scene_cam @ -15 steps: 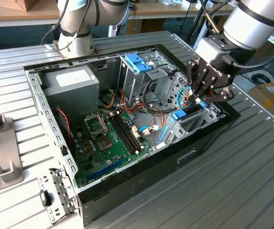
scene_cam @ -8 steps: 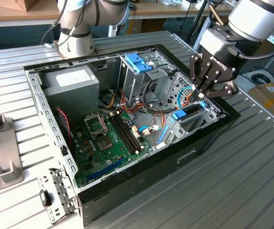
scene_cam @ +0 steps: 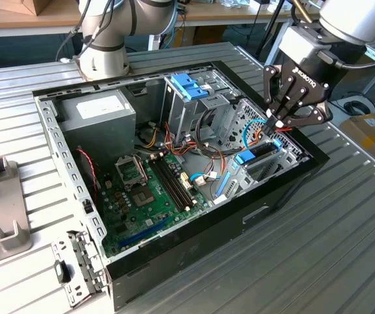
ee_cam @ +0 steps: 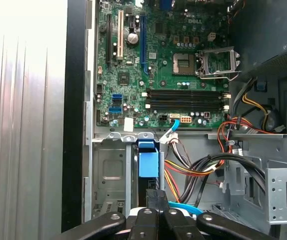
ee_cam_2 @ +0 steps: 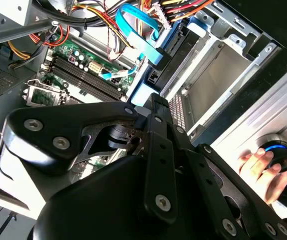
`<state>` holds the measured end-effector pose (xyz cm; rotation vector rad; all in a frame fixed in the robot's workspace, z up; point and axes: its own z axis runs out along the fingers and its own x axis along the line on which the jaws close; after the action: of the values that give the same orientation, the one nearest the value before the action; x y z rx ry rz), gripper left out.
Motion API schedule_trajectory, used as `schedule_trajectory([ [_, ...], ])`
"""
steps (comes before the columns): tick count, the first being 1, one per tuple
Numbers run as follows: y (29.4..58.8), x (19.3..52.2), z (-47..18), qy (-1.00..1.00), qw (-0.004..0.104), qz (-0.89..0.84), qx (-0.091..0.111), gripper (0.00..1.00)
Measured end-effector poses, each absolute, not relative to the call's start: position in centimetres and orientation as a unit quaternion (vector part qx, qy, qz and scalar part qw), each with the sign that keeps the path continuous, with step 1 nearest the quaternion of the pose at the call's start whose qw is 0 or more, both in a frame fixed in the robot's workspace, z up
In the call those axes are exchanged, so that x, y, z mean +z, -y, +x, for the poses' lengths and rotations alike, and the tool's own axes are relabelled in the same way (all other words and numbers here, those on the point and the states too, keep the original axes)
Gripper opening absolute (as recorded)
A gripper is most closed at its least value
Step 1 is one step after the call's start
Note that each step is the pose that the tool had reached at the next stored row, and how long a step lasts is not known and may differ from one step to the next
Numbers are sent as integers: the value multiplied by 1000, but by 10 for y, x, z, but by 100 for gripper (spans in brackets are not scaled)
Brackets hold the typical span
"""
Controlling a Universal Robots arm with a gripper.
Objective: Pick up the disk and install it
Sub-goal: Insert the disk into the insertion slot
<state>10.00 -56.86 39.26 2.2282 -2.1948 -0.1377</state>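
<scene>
Saw an open computer case [scene_cam: 57, 140] across the frame's middle in the exterior view. Found inside it a green motherboard [scene_cam: 155, 190], a grey power supply [scene_cam: 99, 114] toward the upper left, and loose cables [scene_cam: 174, 140]. Spotted the disk [scene_cam: 260, 152] seated on edge in the bay at the case's right end: dark slab, light blue bracket [ee_cam: 148, 162]. Noted the gripper [scene_cam: 277, 122] pinched closed and empty, just above it.
</scene>
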Motion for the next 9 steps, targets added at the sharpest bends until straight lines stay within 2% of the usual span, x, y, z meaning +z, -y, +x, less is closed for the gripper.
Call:
schedule_trajectory([
  [9, 569, 394, 104, 701, 6, 712, -43, 10],
])
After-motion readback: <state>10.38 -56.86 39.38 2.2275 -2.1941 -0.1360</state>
